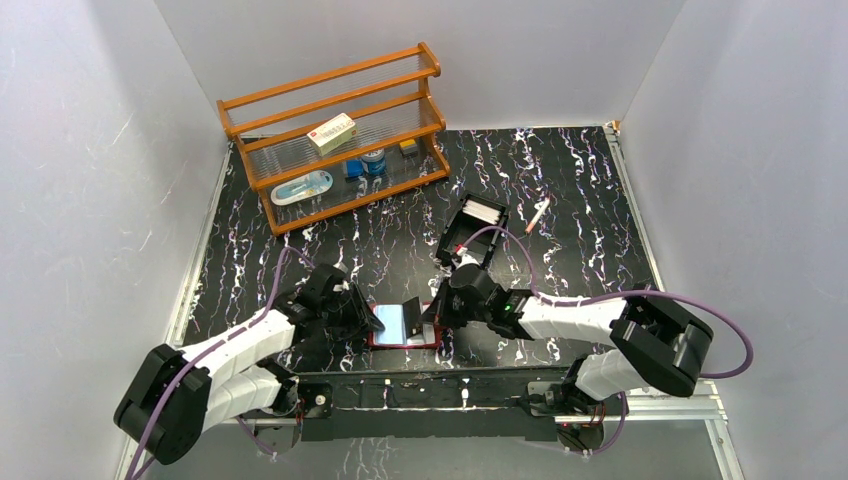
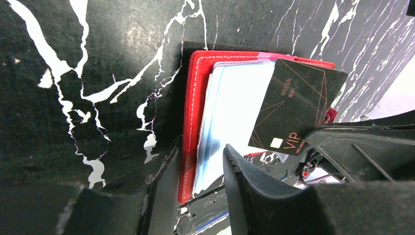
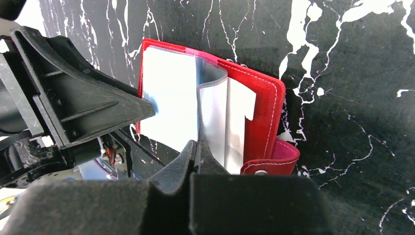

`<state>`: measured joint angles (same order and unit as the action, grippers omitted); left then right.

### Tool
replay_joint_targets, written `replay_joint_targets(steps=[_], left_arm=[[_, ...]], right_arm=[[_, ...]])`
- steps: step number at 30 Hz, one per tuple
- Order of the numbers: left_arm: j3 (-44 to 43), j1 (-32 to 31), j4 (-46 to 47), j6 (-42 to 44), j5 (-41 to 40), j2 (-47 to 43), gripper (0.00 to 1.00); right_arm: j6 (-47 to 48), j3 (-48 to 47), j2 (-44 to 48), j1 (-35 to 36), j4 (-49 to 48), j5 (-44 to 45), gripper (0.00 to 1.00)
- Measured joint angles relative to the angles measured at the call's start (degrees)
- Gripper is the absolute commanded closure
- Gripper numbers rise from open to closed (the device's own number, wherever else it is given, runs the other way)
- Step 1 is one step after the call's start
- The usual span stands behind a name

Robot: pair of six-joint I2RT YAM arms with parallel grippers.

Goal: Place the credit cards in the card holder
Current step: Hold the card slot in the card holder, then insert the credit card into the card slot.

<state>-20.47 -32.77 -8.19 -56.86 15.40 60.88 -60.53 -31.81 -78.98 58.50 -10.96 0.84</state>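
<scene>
The red card holder (image 1: 400, 343) lies open near the table's front edge, its clear sleeves up; it also shows in the left wrist view (image 2: 193, 98) and the right wrist view (image 3: 262, 112). My right gripper (image 3: 198, 144) is shut on a black credit card with gold lines and "VIP" (image 2: 296, 103), held tilted with its far edge over the sleeves. In the top view the card (image 1: 411, 316) stands over the holder, right gripper (image 1: 432, 312) beside it. My left gripper (image 2: 201, 147) is open, its fingers either side of the holder's left edge (image 1: 368, 315). White cards (image 1: 483, 213) lie in a tray.
A black two-compartment tray (image 1: 462, 243) stands just behind the right gripper. A wooden rack (image 1: 335, 130) at the back left holds a cream box (image 1: 332, 132) and small items. A pen (image 1: 538, 214) lies at the back right. White walls close three sides.
</scene>
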Motion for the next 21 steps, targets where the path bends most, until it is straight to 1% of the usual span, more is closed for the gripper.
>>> replay_joint_targets(steps=[2, 4, 6, 9, 16, 21], left_arm=[[0.3, 0.0, -0.1, -0.1, 0.0, -0.6, 0.79], [0.5, 0.0, -0.3, -0.1, -0.3, -0.7, 0.88], [0.5, 0.0, -0.3, -0.2, -0.3, -0.7, 0.93], [0.5, 0.0, 0.0, -0.1, -0.3, -0.7, 0.94], [0.5, 0.0, 0.7, -0.1, -0.1, 0.1, 0.92], [0.5, 0.0, 0.9, -0.1, -0.1, 0.2, 0.91]], right_arm=[[-0.9, 1.0, 0.0, -0.2, -1.6, -0.7, 1.0], [-1.6, 1.8, 0.0, -0.4, -3.0, -1.4, 1.0], [-2.6, 2.8, 0.1, -0.7, -4.6, -2.3, 1.0], [-3.9, 3.6, 0.1, -0.9, -6.2, -3.3, 1.0], [-5.7, 3.6, 0.0, -1.0, -9.0, -5.4, 1.0], [-6.3, 4.0, -0.1, -1.0, -9.5, -5.2, 1.0]])
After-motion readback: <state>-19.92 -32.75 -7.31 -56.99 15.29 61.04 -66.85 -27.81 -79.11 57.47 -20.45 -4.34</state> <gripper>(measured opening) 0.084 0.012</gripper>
